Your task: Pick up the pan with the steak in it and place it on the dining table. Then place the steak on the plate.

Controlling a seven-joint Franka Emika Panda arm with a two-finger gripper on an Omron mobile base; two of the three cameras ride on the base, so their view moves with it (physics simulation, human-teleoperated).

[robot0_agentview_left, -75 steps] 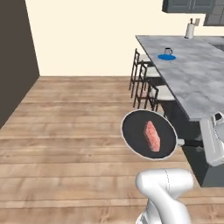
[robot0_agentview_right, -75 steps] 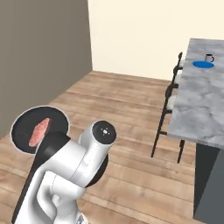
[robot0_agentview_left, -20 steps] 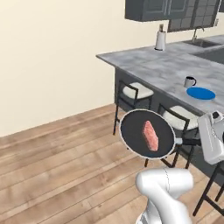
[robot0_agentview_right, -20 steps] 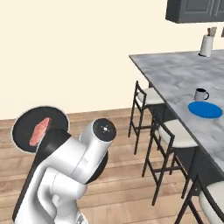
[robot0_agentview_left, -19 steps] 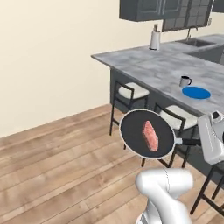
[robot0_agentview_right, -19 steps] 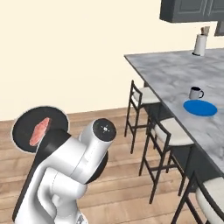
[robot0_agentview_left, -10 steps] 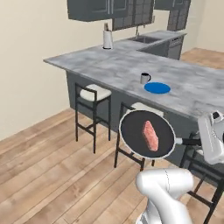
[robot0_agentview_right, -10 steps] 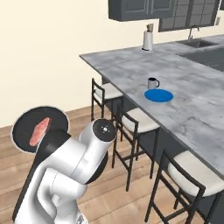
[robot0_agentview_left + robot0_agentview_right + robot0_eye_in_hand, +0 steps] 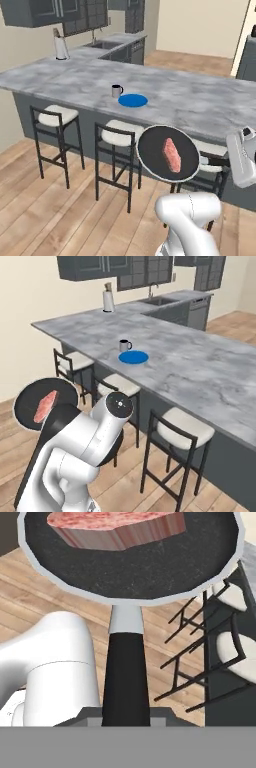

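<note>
1. Plainly, the tool (image 9: 126,724) was clamped on the long black handle of the pan (image 9: 168,152), gripping it at the far end so the round body hung clear of the arm.
2. The pan was carried in the air, level enough that the steak (image 9: 172,154) lay near the middle of its black floor and not against the pale rim; that posture probably served to keep the meat from sliding during the carry.
3. In the right base view the pan (image 9: 44,404) sat out past the robot's shoulder, over the wooden floor, and apart from the bench (image 9: 200,102).
4. The pan was on the stool side of the bench, in front of its long near edge and not yet over the marbled top.
5. The blue plate (image 9: 133,100) lay on the bench a little in from that near edge, with a dark mug (image 9: 116,90) just beside it.
6. By my judgement, the bare marble to the right of the plate offered room to set the pan down close by, so the steak would have only a short move afterwards.
7. Bar stools (image 9: 118,135) stood along the near edge, a likely obstacle to driving in closer.
</note>
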